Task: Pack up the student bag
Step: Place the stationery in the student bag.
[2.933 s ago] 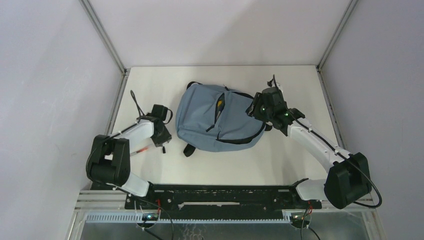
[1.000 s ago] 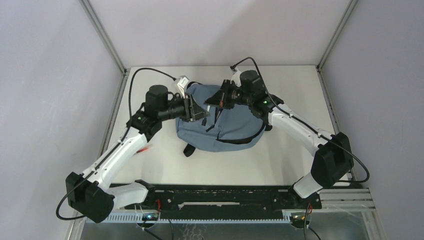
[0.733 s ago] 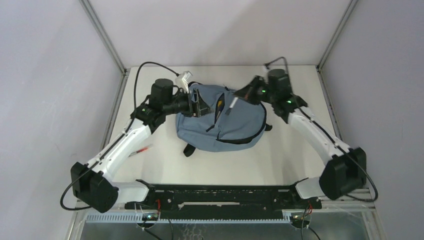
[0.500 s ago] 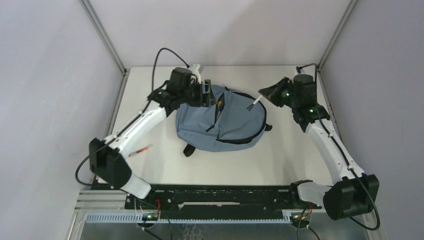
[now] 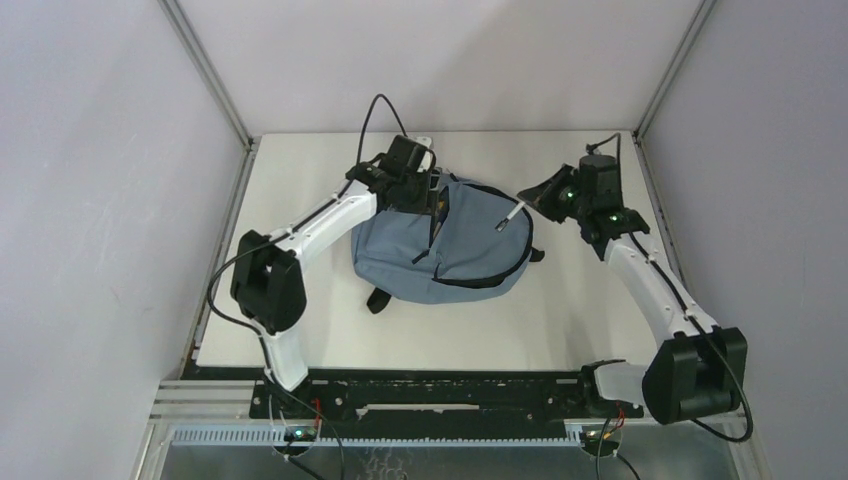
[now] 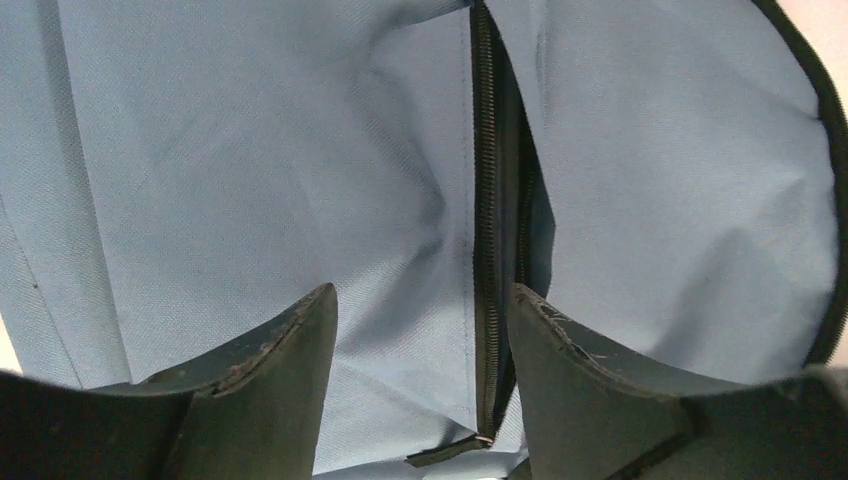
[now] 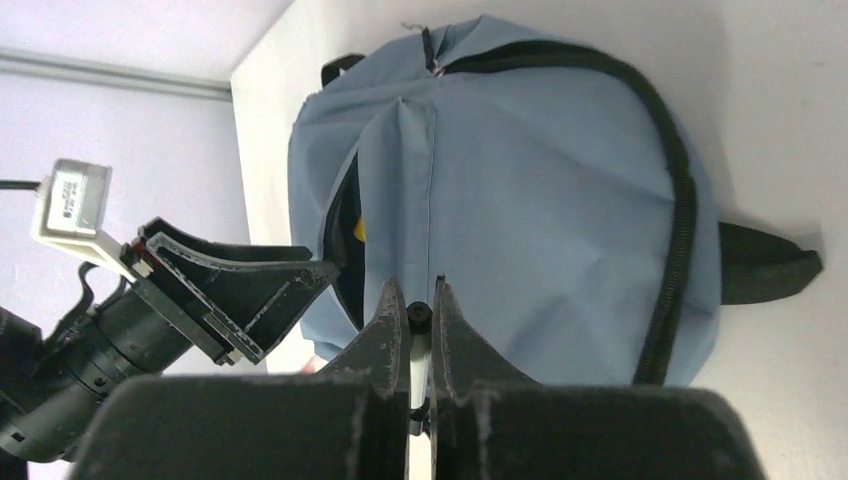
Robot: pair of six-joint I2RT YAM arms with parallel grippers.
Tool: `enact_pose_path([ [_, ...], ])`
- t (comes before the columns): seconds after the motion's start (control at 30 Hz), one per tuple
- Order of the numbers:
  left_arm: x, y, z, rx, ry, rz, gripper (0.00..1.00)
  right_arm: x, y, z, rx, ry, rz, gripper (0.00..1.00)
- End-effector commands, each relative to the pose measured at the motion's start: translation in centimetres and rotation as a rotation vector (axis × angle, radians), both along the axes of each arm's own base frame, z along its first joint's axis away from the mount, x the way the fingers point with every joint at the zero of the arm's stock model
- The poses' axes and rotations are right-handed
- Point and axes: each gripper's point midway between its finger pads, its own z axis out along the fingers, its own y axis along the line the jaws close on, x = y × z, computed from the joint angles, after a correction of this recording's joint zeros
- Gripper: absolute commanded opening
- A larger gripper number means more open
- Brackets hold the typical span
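Observation:
The student bag (image 5: 450,250), grey-blue with black zippers, lies flat in the middle of the table. Its pocket zipper (image 6: 487,200) is parted, and something yellow (image 7: 357,230) shows inside the slit. My left gripper (image 5: 428,196) hovers open just above the bag's top left, its fingers (image 6: 270,380) either side of the zipper, holding nothing. My right gripper (image 5: 525,199) hangs over the bag's upper right edge, shut on a white pen (image 5: 508,214) with a black end (image 7: 418,318). The pen points toward the opening. The left gripper (image 7: 230,290) also shows in the right wrist view.
Black straps (image 5: 378,298) stick out at the bag's front left and at its right side (image 7: 770,270). The left arm's elbow (image 5: 268,280) rests low over the table's left part. Grey walls and metal posts (image 5: 205,70) close in the white table (image 5: 330,330).
The left arm has swung from the bag's left side to its top, gripper over the zipper opening. The right gripper has drawn back to the right with the pen.

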Motion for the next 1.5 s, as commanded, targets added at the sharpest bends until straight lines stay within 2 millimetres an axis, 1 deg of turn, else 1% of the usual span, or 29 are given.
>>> enact_pose_path([
  [0.0,1.2,-0.5,1.9,-0.001,-0.058,-0.007,0.65,1.7,2.9,0.9,0.026,-0.056,0.042,0.00],
  [0.1,1.5,0.2,1.3,0.043,-0.058,0.011,0.51,2.7,5.3,1.1,0.035,-0.071,0.085,0.00],
  [0.13,1.6,0.6,1.3,0.058,-0.066,0.022,0.45,2.9,6.2,1.1,0.034,-0.074,0.102,0.00],
  [0.2,1.5,1.0,1.7,0.071,-0.081,0.026,0.31,3.6,7.4,1.0,0.027,-0.079,0.114,0.00],
  [0.27,1.5,1.1,2.1,0.072,-0.092,0.015,0.17,4.5,8.5,1.4,0.026,-0.086,0.128,0.00],
  [0.33,1.4,0.8,2.5,0.057,-0.095,0.002,0.06,5.1,9.7,1.3,0.023,-0.086,0.142,0.00],
  [0.4,1.2,0.4,3.0,0.034,-0.094,-0.007,0.00,5.8,10.7,1.1,0.015,-0.087,0.163,0.00],
  [0.47,1.1,0.0,3.5,0.008,-0.093,-0.018,0.00,6.4,11.7,0.6,0.001,-0.076,0.182,0.00],
  [0.5,1.0,-0.3,3.6,-0.003,-0.091,-0.026,0.00,6.8,12.2,-0.2,-0.007,-0.057,0.188,0.00],
  [0.57,0.8,-0.6,4.2,-0.020,-0.095,-0.049,0.00,7.5,13.0,-1.0,-0.008,-0.041,0.200,0.00],
  [0.67,0.6,-0.4,5.0,-0.022,-0.111,-0.064,0.00,7.9,14.5,-1.8,-0.018,-0.027,0.232,0.00],
  [0.8,0.6,-0.1,5.6,-0.034,-0.119,-0.057,0.00,7.5,16.4,-3.3,-0.028,0.013,0.286,0.00],
  [0.93,0.8,-0.2,5.6,-0.053,-0.112,-0.055,0.00,6.4,18.5,-3.6,-0.029,0.008,0.376,0.00],
  [0.97,0.9,-0.2,5.5,-0.052,-0.109,-0.056,0.00,6.2,18.8,-3.5,-0.033,0.007,0.390,0.02],
  [1.0,0.9,-0.2,5.5,-0.052,-0.108,-0.056,0.00,6.0,18.9,-3.6,-0.036,0.010,0.403,0.10],
  [1.03,0.9,-0.2,5.6,-0.053,-0.109,-0.054,0.00,5.7,18.9,-3.7,-0.036,0.018,0.410,0.22],
  [1.07,0.9,-0.3,5.7,-0.056,-0.111,-0.053,0.00,5.5,18.9,-3.8,-0.034,0.025,0.418,0.32],
  [1.17,1.1,-0.2,6.2,-0.055,-0.127,-0.049,0.00,4.9,18.6,-3.2,-0.006,0.028,0.468,0.53],
  [1.2,1.2,0.1,6.4,-0.048,-0.133,-0.038,0.00,4.7,18.4,-2.9,-0.001,0.026,0.477,0.57],
  [1.3,1.3,0.5,7.0,-0.042,-0.151,-0.017,0.01,4.6,16.9,-1.6,-0.011,0.005,0.471,0.64],
  [1.43,1.2,0.7,7.5,-0.047,-0.160,-0.005,0.01,4.4,14.4,0.6,-0.025,-0.034,0.425,0.64],
  [1.47,1.2,0.8,7.6,-0.047,-0.160,0.002,0.03,4.4,13.6,1.0,-0.035,-0.043,0.405,0.64],
])
